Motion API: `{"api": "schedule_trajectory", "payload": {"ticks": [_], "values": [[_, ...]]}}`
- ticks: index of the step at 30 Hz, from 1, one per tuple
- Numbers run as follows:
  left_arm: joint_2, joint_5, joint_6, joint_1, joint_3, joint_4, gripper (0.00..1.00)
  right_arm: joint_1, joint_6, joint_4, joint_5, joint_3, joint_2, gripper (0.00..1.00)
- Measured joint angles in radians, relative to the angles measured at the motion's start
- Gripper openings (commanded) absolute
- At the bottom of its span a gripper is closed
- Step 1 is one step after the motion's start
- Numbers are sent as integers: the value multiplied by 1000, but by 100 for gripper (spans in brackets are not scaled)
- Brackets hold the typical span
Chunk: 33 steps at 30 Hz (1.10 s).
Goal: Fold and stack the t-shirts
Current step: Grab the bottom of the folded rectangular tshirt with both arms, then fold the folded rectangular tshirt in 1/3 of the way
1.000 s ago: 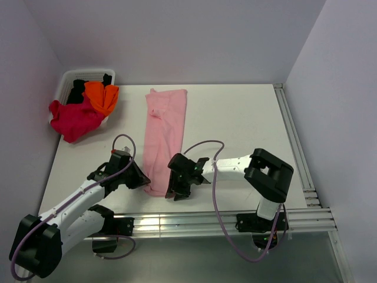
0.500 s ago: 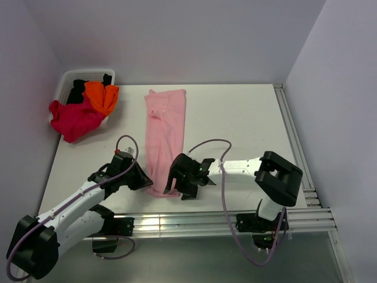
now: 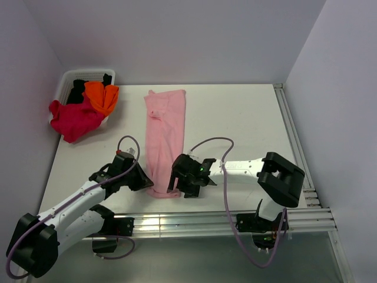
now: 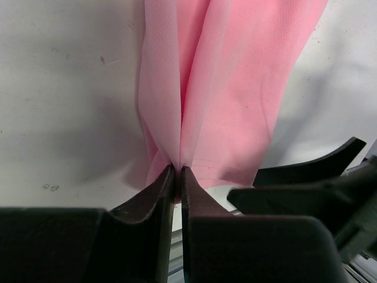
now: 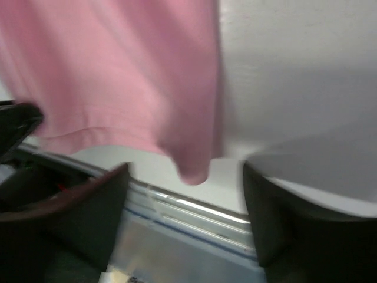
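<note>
Top view: one pink t-shirt [image 3: 165, 138], folded into a long strip, runs away from both pincers. Its near end lies between the left gripper [image 3: 146, 181] and the right gripper [image 3: 177, 181], by the table [image 3: 235, 118] edge. One crimson shirt [image 3: 73, 121], one orange shirt [image 3: 101, 97] and one black shirt [image 3: 76, 94] fill the basket [image 3: 65, 78] far beyond the left gripper.
Left wrist: jaws pinch the pink hem.
Right wrist: fingers [image 5: 88, 212] spread wide, with the shirt's corner loose between them and bare table to the right.

A robotics lab cell: bare pale walls [image 3: 188, 35] around a white table [image 3: 241, 112], aluminium rails [image 3: 194, 221] along the frame's bottom and right.
</note>
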Motion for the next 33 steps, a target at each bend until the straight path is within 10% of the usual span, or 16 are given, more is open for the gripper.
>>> {"api": "schedule_trajectory", "payload": {"ticks": [6,23,33], "values": [[5,0,0,-2,0,0,11,2,-12,16,-8,-1,69,0],[-218,65,-43,-27,82,-177,0,74,43,-158,56,-61,-278,0],[-122,55,-50,-27,262,-246,0,2,-33,-328,89,182,-239,0]]}}
